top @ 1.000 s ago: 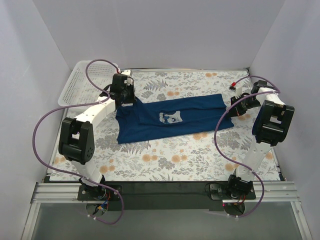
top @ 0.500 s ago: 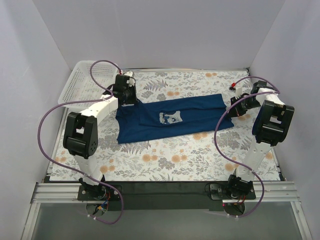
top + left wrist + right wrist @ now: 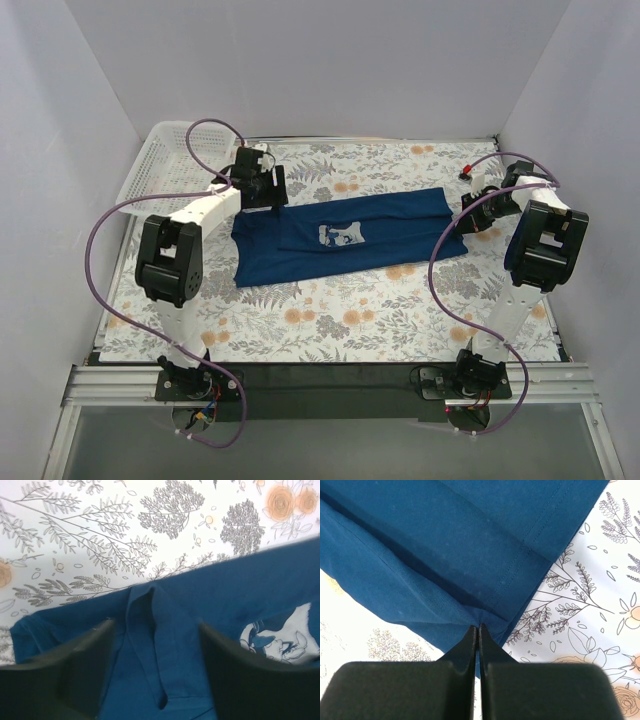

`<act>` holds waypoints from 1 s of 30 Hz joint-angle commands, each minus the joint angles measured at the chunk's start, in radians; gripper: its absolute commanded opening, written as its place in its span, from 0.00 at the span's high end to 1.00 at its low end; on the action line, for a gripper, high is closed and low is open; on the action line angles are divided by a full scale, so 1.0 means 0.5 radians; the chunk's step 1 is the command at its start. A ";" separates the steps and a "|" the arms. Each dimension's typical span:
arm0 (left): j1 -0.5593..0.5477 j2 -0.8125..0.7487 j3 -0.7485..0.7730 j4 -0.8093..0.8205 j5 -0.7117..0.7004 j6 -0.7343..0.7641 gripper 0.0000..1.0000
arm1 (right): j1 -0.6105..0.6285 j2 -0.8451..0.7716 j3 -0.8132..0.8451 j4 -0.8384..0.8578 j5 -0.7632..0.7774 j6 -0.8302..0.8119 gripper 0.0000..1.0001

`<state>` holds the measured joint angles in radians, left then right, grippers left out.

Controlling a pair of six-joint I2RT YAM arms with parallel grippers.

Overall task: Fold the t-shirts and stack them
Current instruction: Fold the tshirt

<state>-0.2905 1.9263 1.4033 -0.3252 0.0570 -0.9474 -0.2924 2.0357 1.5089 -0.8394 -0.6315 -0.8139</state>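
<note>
A dark navy t-shirt (image 3: 400,225) with a light grey cartoon print (image 3: 338,236) lies folded into a long band across the middle of the floral table. My left gripper (image 3: 268,197) hovers over the band's left end, jaws open. Between its fingers a creased fold of the shirt (image 3: 145,630) lies loose, with nothing gripped by the left gripper (image 3: 156,630). At the shirt's right end my right gripper (image 3: 478,627) is shut on a pinch of the cloth's edge (image 3: 470,605). From above, the right gripper (image 3: 470,206) sits at that same corner.
A white mesh basket (image 3: 160,165) stands at the back left corner, just behind the left arm. White walls close in the back and both sides. The floral cloth (image 3: 340,320) shows in front of the shirt.
The left gripper has opened and let go of the shirt's left end; it has come down slightly. The right arm and the shirt have stayed put.
</note>
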 commanded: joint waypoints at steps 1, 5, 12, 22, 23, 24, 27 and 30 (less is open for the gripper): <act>0.010 -0.173 0.093 -0.012 -0.156 -0.026 0.31 | 0.002 -0.025 0.044 0.025 -0.019 0.017 0.99; 0.016 -0.458 -0.042 -0.040 -0.203 -0.004 0.30 | 0.005 -0.013 0.047 0.028 -0.028 0.020 0.99; 0.050 -1.137 -0.867 -0.147 -0.004 -0.219 0.33 | 0.005 -0.013 0.047 0.037 -0.068 0.020 0.99; 0.069 -0.994 -1.055 -0.362 0.125 -0.198 0.53 | 0.005 -0.019 0.032 0.044 -0.084 0.039 0.99; 0.069 -0.960 -1.043 -0.368 0.104 -0.188 0.53 | 0.005 -0.025 0.020 0.044 -0.084 0.036 0.99; 0.069 -0.914 -1.030 -0.374 0.070 -0.173 0.53 | 0.005 -0.034 0.013 0.047 -0.084 0.032 0.99; 0.069 -0.868 -1.015 -0.383 -0.022 -0.161 0.53 | 0.005 -0.034 0.007 0.050 -0.081 0.026 0.99; 0.069 -0.846 -1.012 -0.399 -0.062 -0.164 0.55 | 0.002 -0.025 0.001 0.047 -0.081 0.023 0.99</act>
<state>-0.2615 1.5192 0.8631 -0.5140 0.0669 -1.0435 -0.2924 2.0357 1.5089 -0.8333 -0.6476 -0.8074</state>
